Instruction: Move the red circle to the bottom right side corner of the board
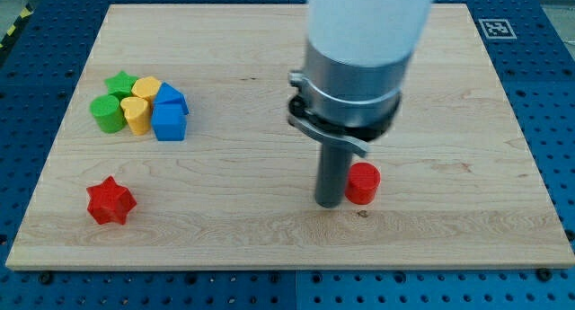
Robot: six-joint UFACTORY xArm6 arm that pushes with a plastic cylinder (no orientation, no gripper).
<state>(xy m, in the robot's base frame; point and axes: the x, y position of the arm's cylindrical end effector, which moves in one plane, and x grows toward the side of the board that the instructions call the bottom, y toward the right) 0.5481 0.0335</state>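
A wooden tabletop is seen from above, resting on a blue perforated surface. Eight blocks are counted on it.

Nearest the view's bottom, at the left, one red star lies alone. Toward the lower middle right, one red circle stands on the wood, well away from the bottom right corner. My tip, the lower end of a dark rod, is set down just beside the circle's left side; whether the two actually touch cannot be told. No hand that opens or shuts is fitted, and nothing is held.

Farther up, at the view's left, six blocks are packed tightly together: two green, a star and a rounded one; two yellow, a rounded one and a heart; and two blue of angular shape.

Above the rod, a metal collar and a white cylindrical arm are seen.
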